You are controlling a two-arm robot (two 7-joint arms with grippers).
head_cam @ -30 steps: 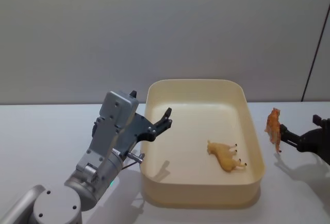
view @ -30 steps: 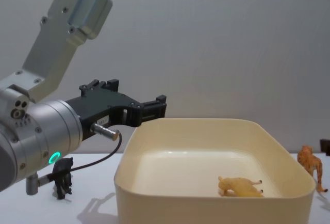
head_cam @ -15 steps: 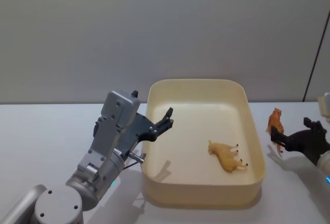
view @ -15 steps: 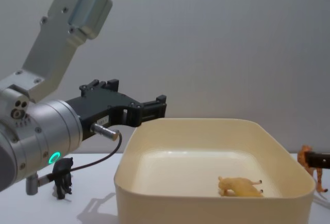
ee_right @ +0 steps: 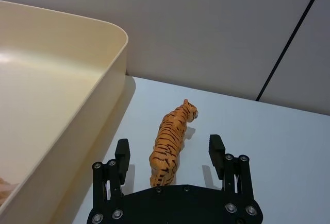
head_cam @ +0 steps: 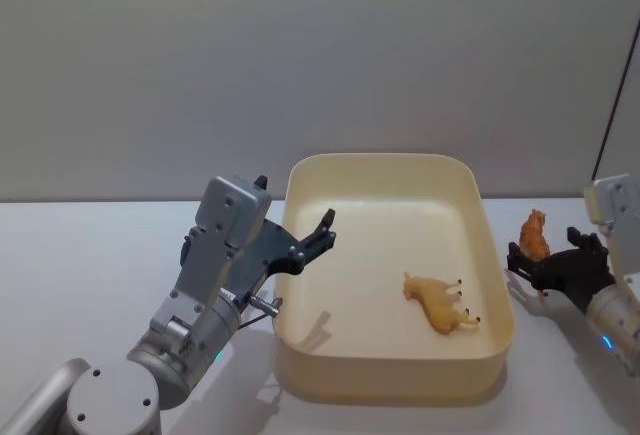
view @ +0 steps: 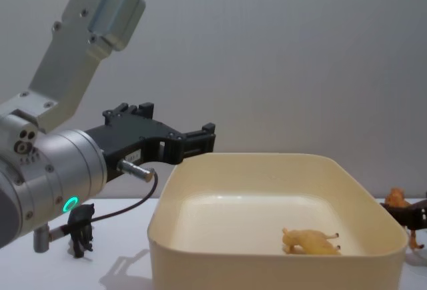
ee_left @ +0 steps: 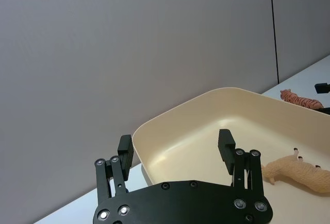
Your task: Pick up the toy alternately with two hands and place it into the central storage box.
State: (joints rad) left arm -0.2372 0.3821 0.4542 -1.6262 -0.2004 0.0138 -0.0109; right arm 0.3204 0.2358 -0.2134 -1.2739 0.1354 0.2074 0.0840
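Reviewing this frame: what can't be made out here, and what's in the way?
- Black toy, chest view: too small and dark to tell the animal.
- Tiger, chest view: body mostly behind the right pincer and box rim.
- Yellow toy, left wrist view: cut by the picture edge, beside the left pincer.

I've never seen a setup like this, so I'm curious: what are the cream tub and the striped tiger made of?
The cream tub looks like smooth moulded plastic: rounded corners, one even colour, a soft sheen inside. The tiger seems painted plastic or rubber, with crisp black stripes on orange; I cannot tell which.
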